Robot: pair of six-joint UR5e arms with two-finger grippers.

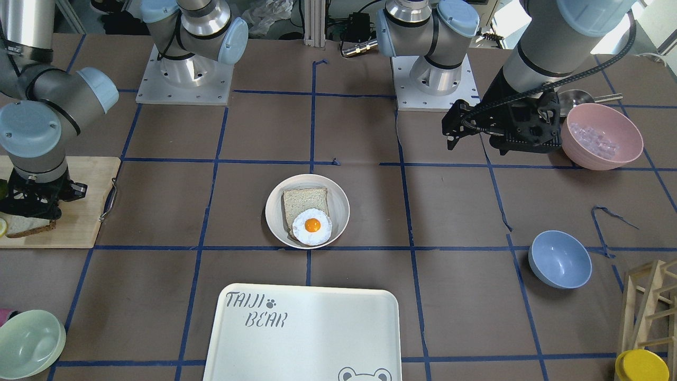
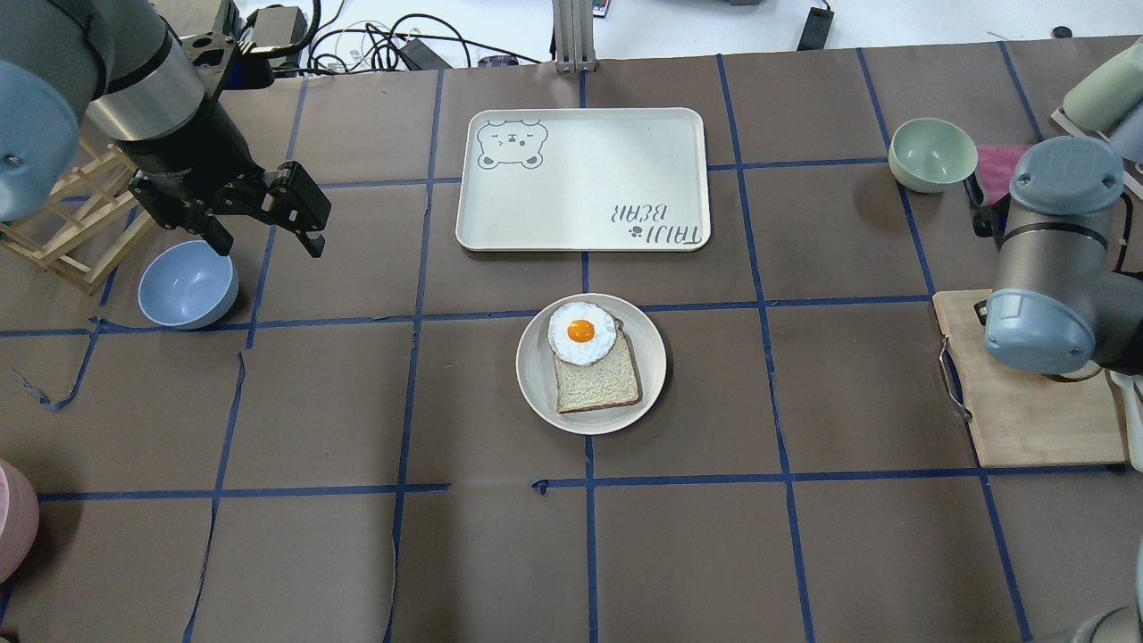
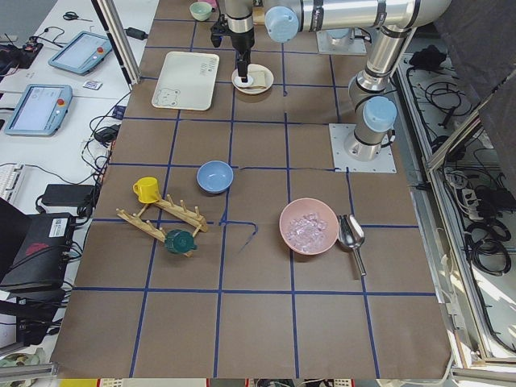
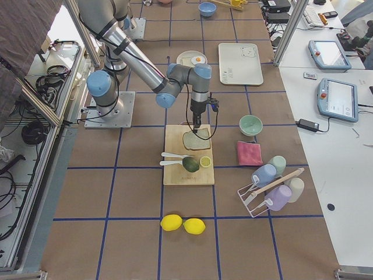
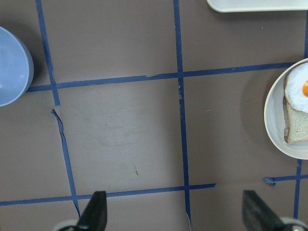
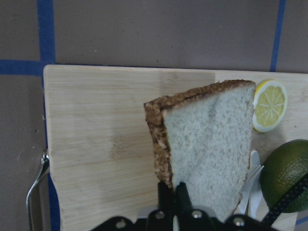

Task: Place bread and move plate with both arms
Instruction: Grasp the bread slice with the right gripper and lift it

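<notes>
Right gripper (image 6: pixel 174 190) is clamping its 2 fingers together on the crusted edge of the bread (image 6: pixel 207 144), which is hanging over the wooden cutting board (image 6: pixel 96 144) at the desk's right edge. Whether the slice is touching the board I cannot tell. A lemon slice (image 6: pixel 269 106) is lying just beside the bread's corner, and a green fruit (image 6: pixel 288 173) and a white fork (image 6: pixel 252 175) are crowding that same side of the board.

The left gripper (image 2: pixel 266 234) is hovering near the desk's left edge with its fingers wide apart, holding nothing. A blue bowl (image 2: pixel 187 284) is sitting just beside it, and a wooden rack (image 2: pixel 62 232) is standing closer to that edge.

The plate (image 2: pixel 536 393) is sitting in the middle of the desk, carrying 1 squarer slice (image 2: pixel 596 386) with a fried egg (image 2: pixel 581 333) on its far end. Only taped brown desk (image 2: pixel 848 393) is showing between board and plate. The "TAIJI BEAR" tray (image 2: pixel 580 179) is lying between the plate and the far edge, apart from the plate. A green bowl (image 2: pixel 933 154) is standing toward the far right corner.
</notes>
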